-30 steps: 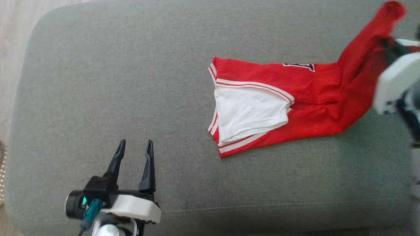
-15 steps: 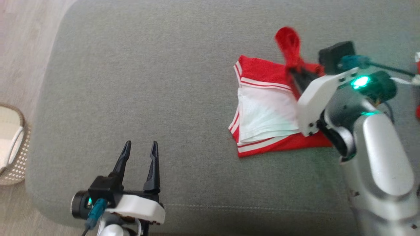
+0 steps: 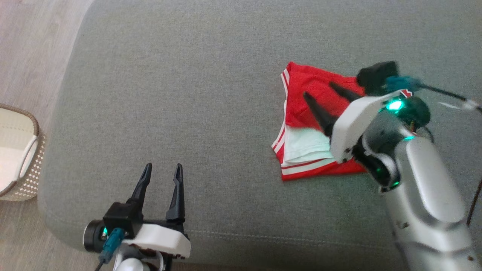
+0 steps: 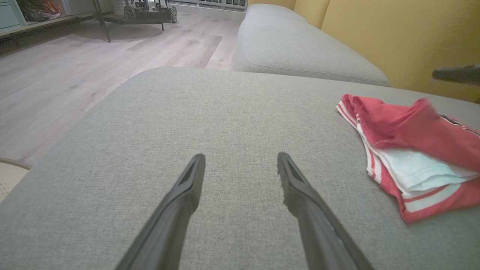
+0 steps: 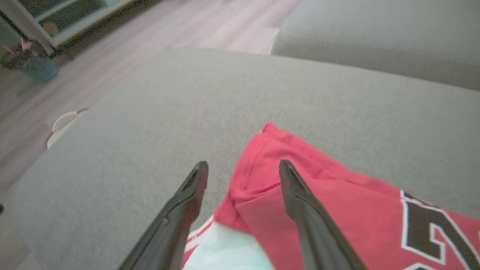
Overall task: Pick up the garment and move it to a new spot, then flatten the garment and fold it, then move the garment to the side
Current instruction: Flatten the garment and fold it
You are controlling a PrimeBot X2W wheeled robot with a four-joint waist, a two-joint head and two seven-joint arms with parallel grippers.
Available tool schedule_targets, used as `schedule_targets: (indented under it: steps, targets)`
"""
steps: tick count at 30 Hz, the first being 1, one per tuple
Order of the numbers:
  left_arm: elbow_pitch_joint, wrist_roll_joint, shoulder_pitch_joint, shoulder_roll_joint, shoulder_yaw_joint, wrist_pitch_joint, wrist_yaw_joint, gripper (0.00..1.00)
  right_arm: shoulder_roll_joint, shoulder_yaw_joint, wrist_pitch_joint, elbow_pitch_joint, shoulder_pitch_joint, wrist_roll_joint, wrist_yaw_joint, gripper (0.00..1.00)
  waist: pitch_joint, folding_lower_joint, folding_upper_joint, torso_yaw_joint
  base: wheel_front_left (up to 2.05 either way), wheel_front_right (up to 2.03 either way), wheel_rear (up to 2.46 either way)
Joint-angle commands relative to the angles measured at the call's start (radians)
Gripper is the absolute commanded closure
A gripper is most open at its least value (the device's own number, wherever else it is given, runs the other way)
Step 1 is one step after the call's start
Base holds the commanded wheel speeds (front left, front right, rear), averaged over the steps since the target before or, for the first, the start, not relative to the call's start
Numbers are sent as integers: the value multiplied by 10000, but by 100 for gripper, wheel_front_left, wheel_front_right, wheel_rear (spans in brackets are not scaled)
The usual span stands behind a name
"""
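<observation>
The garment is a red jersey with white stripes and a white lining, lying folded over itself on the right half of the grey sofa cushion. My right gripper hovers open just above its red top layer, with nothing between the fingers. In the right wrist view the right gripper straddles the folded red edge of the garment, where a black numeral shows. My left gripper stands open and empty near the cushion's front edge, well left of the garment. In the left wrist view the left gripper points across bare cushion.
A wicker basket sits on the wood floor off the cushion's left end. A second grey cushion and a yellow backrest lie beyond the garment. The cushion's left and middle give free room.
My right gripper carried the red end of the garment leftward over the rest, folding it, then let go and now stands open. The head camera has shifted. My left gripper moved slightly.
</observation>
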Motion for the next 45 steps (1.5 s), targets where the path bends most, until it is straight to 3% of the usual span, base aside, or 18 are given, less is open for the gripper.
schedule_targets:
  steps: [1,5,8,14,15,16,26,37,41,45]
  targets:
    - [-275,49,-358,-53,360,-91,-1,0,179,23,-331,-577,-356,274,-4,0,-15,0,0,-4,0,0,0]
    - [-318,35,-349,-61,397,-91,31,0,158,-990,-959,-1008,-481,-4,-4,0,-68,0,0,-55,0,0,0]
    - [-340,14,-291,-67,419,-91,39,0,-481,-1814,-1055,-1092,-315,-489,-4,0,-132,0,0,-81,0,0,0]
    - [-389,23,-264,-71,463,-91,38,0,-1604,-1613,-1684,-583,178,-591,-4,0,-137,0,0,-158,0,0,0]
    - [-388,36,-271,-71,455,-91,23,0,-1797,-1416,-1820,-407,236,-594,-4,41,-134,0,0,-166,0,0,0]
    - [-385,57,-281,-72,442,-91,5,0,-1988,-1200,-1988,-220,267,-608,-4,100,-127,0,0,-172,0,0,0]
    - [-321,141,-425,-74,305,-91,-134,0,-3158,1605,-2937,2037,-429,1,-4,100,15,0,0,77,0,0,0]
    - [-354,32,-336,-75,135,-91,-7,0,-2306,3348,-3561,3136,-294,624,-4,100,-266,0,0,329,0,0,0]
    - [-398,64,-221,-75,144,-91,37,0,-1928,4128,-3610,2786,214,1065,-4,100,-414,0,0,328,0,0,0]
    - [-420,106,-82,-75,206,-91,48,0,-2020,4816,-3635,1938,738,955,-4,100,-547,0,0,256,0,0,0]
